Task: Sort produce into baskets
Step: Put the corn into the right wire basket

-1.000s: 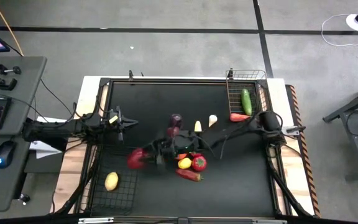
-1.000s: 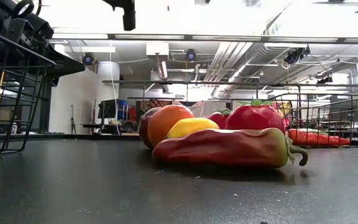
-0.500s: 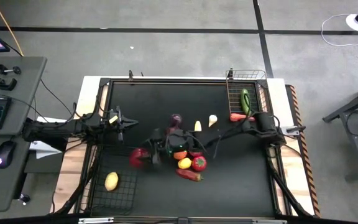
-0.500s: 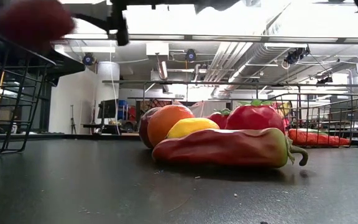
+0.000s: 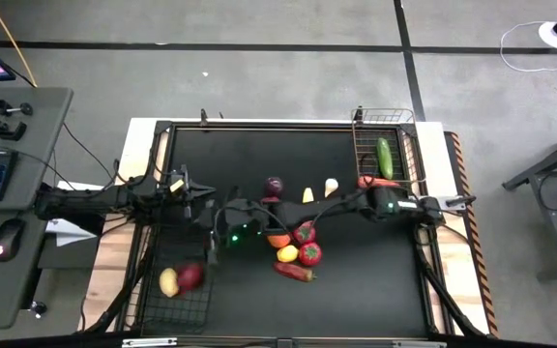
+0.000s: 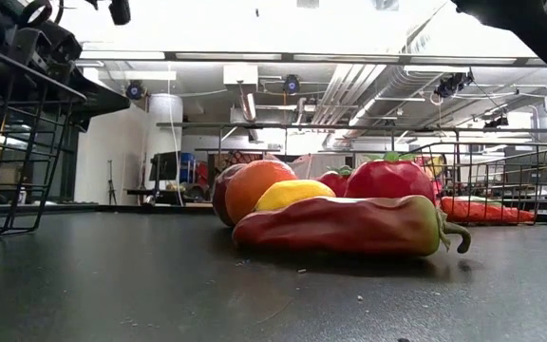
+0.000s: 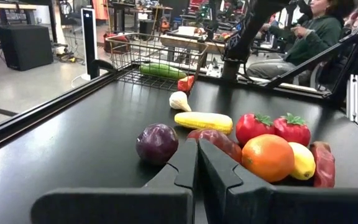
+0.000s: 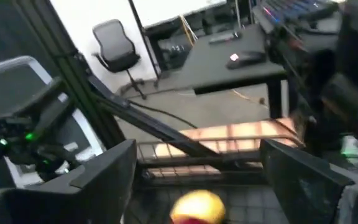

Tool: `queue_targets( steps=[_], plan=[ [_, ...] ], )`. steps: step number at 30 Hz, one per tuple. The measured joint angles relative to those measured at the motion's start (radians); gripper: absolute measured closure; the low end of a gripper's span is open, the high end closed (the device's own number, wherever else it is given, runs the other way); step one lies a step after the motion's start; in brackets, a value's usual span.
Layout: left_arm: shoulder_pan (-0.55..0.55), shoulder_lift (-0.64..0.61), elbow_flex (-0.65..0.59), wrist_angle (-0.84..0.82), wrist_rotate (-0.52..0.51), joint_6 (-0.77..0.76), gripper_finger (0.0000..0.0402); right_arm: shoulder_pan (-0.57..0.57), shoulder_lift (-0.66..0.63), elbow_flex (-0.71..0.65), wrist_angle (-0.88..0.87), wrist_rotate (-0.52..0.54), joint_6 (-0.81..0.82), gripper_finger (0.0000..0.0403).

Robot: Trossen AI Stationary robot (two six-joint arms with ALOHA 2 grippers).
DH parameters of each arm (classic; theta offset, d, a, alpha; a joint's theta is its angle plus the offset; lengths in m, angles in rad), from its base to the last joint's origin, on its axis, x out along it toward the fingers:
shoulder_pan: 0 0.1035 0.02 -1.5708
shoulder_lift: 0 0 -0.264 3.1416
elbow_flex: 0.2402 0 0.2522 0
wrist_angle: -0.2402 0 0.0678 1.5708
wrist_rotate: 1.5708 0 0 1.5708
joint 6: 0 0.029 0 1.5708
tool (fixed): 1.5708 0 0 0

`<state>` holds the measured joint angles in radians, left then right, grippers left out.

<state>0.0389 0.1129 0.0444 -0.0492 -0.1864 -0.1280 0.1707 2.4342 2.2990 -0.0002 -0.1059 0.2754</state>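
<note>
The dark basket (image 5: 153,311) at the table's near left holds a yellow fruit (image 5: 169,282) and a red fruit (image 5: 190,276) side by side. My right gripper (image 5: 212,247) hovers open just beyond that basket's far right corner; in its wrist view (image 8: 194,168) the yellow fruit (image 8: 197,205) shows below, nothing between the fingers. Mid-table lie a purple ball (image 5: 275,185), corn (image 5: 308,195), an orange (image 5: 278,239), tomatoes (image 5: 309,254) and a red pepper (image 6: 340,225). The lighter basket (image 5: 401,120) holds a cucumber (image 5: 384,156). My left gripper (image 7: 197,163) waits shut at the left.
A carrot (image 5: 373,181) lies at the lighter basket's near end. A pale garlic-like piece (image 5: 331,186) sits beside the corn. The right arm (image 5: 356,201) stretches across the table above the produce pile. A person (image 7: 309,31) sits beyond the table's right side.
My right gripper has carried the red fruit toward the table's left edge, rising a little, and let it go. The fruit has dropped into the dark basket and now lies next to the yellow one.
</note>
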Motion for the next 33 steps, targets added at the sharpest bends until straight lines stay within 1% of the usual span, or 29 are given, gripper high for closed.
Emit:
queue_targets(
  steps=[4,6,9,12,16,18,20,22,24,26,28,30,32,33],
  plan=[
    [0.0,0.003,0.0,0.0,0.0,0.0,0.0401,-0.023,-0.078,-0.006,-0.109,0.001,-0.061,0.0071],
    [0.0,0.003,0.0,0.001,0.0,0.0,0.0401,-0.035,-0.117,-0.002,-0.198,0.022,-0.099,0.0071],
    [0.0,0.003,0.0,0.001,0.0,0.0,0.0401,-0.049,-0.157,-0.002,-0.421,0.064,-0.178,0.0071],
    [0.0,0.002,0.0,0.001,0.0,0.0,0.0401,-0.061,-0.176,-0.006,-0.687,0.107,-0.229,0.0071],
    [0.0,0.002,0.0,0.0,0.0,0.0,0.0401,-0.072,-0.189,-0.005,-0.974,0.162,-0.257,0.0071],
    [0.0,0.002,0.0,0.001,0.0,0.0,0.0401,-0.074,-0.188,-0.014,-1.067,0.166,-0.257,0.0071],
    [0.0,0.002,0.0,0.001,0.0,0.0,0.0401,-0.074,-0.2,-0.057,-1.08,0.168,-0.258,0.0071],
    [0.0,0.002,0.0,0.0,0.0,0.0,0.0401,-0.073,-0.245,-0.145,-1.064,0.169,-0.258,0.0071],
    [0.0,0.002,0.0,0.0,0.0,0.0,0.0401,-0.075,-0.326,-0.27,-1.036,0.203,-0.247,0.0071],
    [0.0,0.002,0.0,0.001,0.0,0.0,0.0401,-0.085,-0.437,-0.442,-0.995,0.24,-0.199,0.0071],
    [0.0,0.002,0.0,0.001,0.0,0.0,0.0401,-0.101,-0.557,-0.628,-0.922,0.284,-0.105,0.0071],
    [0.0,0.002,0.0,0.001,0.0,0.0,0.0401,-0.118,-0.676,-0.795,-0.869,0.337,0.07,0.0071],
    [0.0,0.002,0.0,0.001,0.0,0.0,0.0401,-0.142,-0.77,-0.923,-0.826,0.362,0.315,0.0071],
    [0.0,0.002,0.0,0.001,0.0,0.0,0.0401,-0.156,-0.8,-0.975,-0.804,0.358,0.45,0.0071]
  ],
)
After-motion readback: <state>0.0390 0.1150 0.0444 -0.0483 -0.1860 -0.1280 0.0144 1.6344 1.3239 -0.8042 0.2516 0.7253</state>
